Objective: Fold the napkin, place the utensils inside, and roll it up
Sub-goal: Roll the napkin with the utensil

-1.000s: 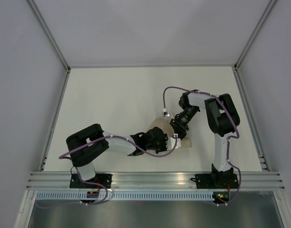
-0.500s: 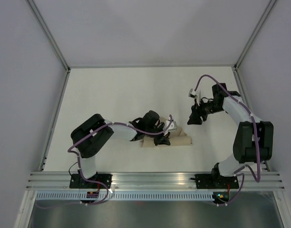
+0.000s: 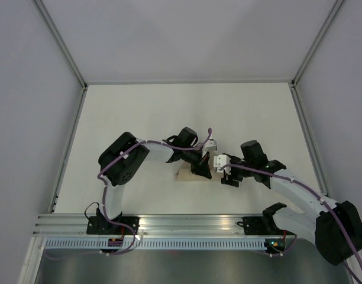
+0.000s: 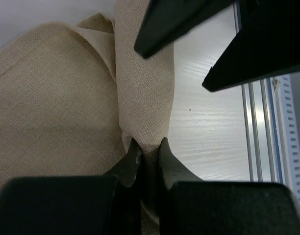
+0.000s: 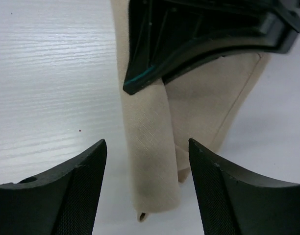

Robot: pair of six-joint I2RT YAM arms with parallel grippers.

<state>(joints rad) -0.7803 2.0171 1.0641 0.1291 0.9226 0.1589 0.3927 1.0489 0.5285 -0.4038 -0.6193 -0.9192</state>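
— Well, how is the napkin [image 5: 150, 166] to be judged for handling?

— It is seen as a soft, light woven cloth, only partly wound into a loose tube. It lies on the table [image 5: 42, 73], towards the near side, between the two arms. No stiffness is to be expected of it, and the roll would likely slacken if it were let go carelessly.

— And is the fork accounted for?

— It is not shown. A tiny dark speck is seen at the roll's end in the right wrist view, but what it is cannot be told.

— How is the cloth held?

— A fold of it is pinched by the left gripper [image 4: 149, 146], whose fingers are drawn together on the fabric. The right gripper [image 5: 146, 143] is spread wide, with one finger to either side of the roll's end and nothing visibly touched.

— Where should hold be taken?

— Across the tube's whole thickness near that end, so that every layer is caught. If only the outer layer were gripped, the roll would probably be peeled open. Little force is called for.
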